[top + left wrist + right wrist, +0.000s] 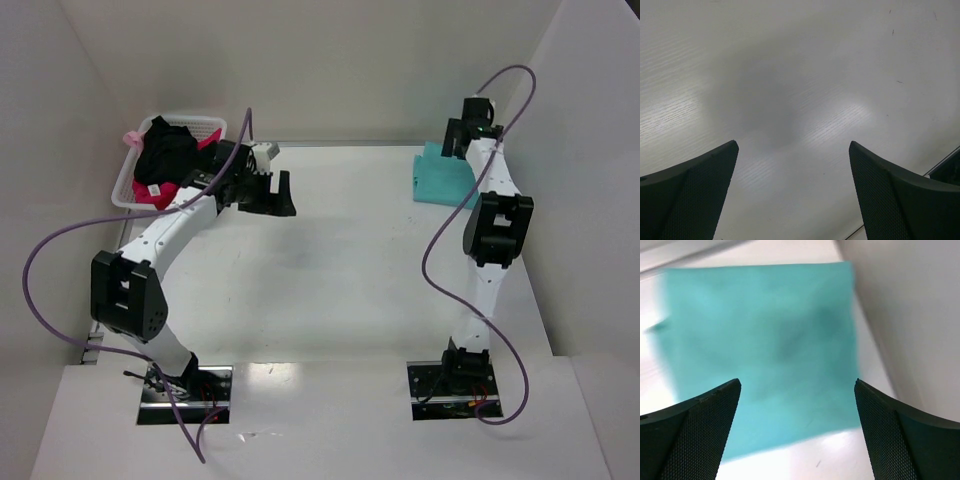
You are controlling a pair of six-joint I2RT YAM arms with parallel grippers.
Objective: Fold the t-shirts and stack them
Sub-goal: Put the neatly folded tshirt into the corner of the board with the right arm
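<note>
Right fingers [700, 430] spread wide and empty above the folded teal shirt [760, 330], upper right of the counter [340, 250]. Left fingers [695, 185] are wide and empty near the basket [215, 125], upper left, which holds the black shirt [168, 150] and pink shirt [165, 197]. Roughly one of three looks done.

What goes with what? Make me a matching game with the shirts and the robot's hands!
1 teal t-shirt
2 black t-shirt
3 left gripper
4 right gripper

A open, only table below
B folded flat, far right
C open, above the teal t-shirt
D heaped in the white basket

Pairs: 1-B, 2-D, 3-A, 4-C
</note>
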